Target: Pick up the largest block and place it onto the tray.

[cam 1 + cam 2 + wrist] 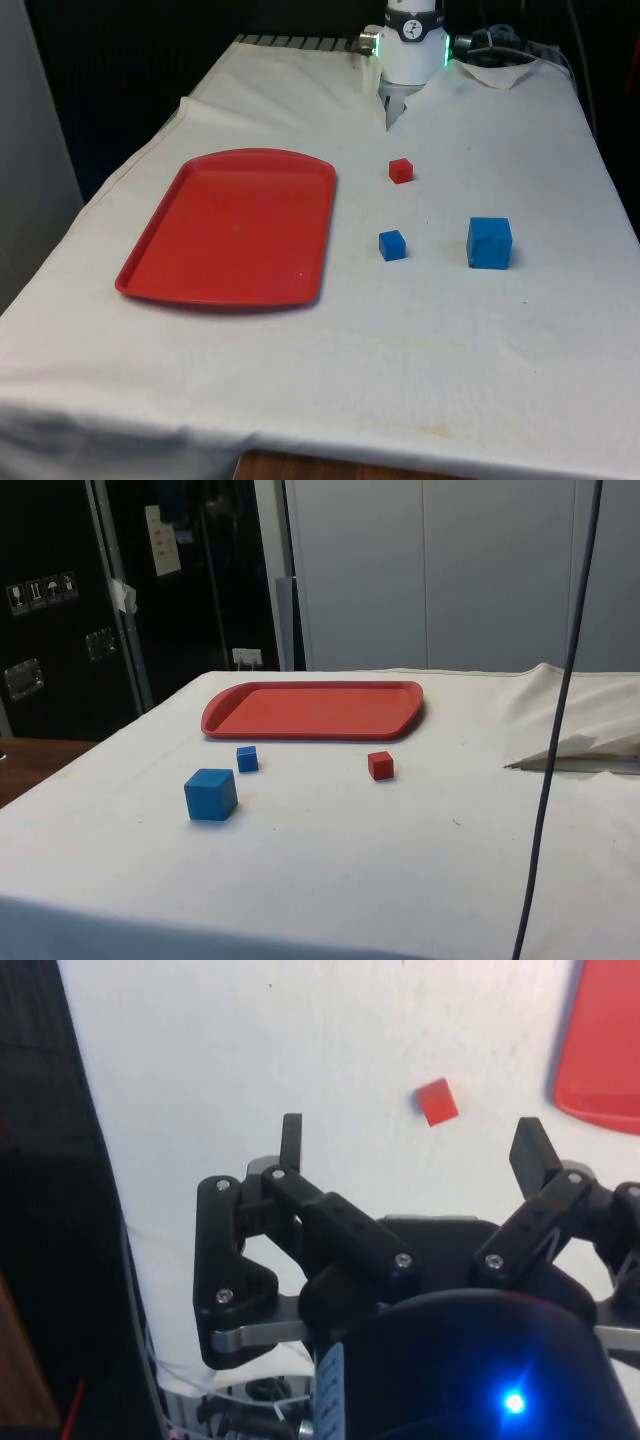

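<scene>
Item 1: large blue block [489, 243]. The biggest of 3 cubes, it rests flat on the white cloth [400, 340] of the counter, off the tray and well apart from it. Landmark for every entry here: the red tray [150, 265]. In the front view the large block lies farthest from the tray, out toward the front view's right; in the side view it [211, 794] sits nearer the camera than the tray [225, 720].

Item 2: small blue block [392, 245]. It lies between the tray and the large blue block, near the tray's long edge but not touching it. The side view [247, 759] confirms a gap to the tray rim.

Item 3: small red block [401, 171]. It rests near the tray's corner on the robot's end of the counter, apart from both blue cubes; also seen in the side view [380, 765] and the wrist view [437, 1101].

Item 4: red tray, rectangular with rounded corners and a raised rim, nothing on it. A corner of it shows in the wrist view [610, 1050].

Item 5: gripper [415, 1150]. Black, 2 fingers, held above bare cloth. Jaws stand wide apart, with nothing between them.
</scene>
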### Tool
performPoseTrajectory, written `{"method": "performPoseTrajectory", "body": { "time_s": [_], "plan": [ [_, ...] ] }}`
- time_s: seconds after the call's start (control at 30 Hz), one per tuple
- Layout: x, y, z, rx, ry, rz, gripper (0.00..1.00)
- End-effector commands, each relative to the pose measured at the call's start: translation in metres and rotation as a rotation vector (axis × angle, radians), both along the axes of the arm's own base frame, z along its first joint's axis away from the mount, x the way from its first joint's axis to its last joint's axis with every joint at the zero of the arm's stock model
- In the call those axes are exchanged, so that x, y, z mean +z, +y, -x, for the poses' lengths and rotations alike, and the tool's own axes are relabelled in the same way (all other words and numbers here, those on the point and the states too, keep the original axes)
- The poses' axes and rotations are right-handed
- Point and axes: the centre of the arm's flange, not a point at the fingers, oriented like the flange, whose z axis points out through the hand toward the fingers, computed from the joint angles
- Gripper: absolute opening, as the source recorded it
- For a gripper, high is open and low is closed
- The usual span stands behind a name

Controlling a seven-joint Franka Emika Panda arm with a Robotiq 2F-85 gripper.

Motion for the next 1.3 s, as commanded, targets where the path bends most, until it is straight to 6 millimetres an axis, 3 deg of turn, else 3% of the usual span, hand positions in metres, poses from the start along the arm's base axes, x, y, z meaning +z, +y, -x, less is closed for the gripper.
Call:
{"method": "performPoseTrajectory", "body": {
  "time_s": [0.0,0.33,0.67,1.27],
  "plan": [
    [-0.003,0.002,-0.002,-0.005,-0.010,0.002,1.00],
    [-0.022,0.012,-0.009,0.005,-0.017,0.009,1.00],
    [-0.055,0.028,-0.015,0.011,-0.041,0.013,1.00],
    [-0.097,0.030,-0.027,0.064,-0.051,0.018,1.00]
  ]
}}
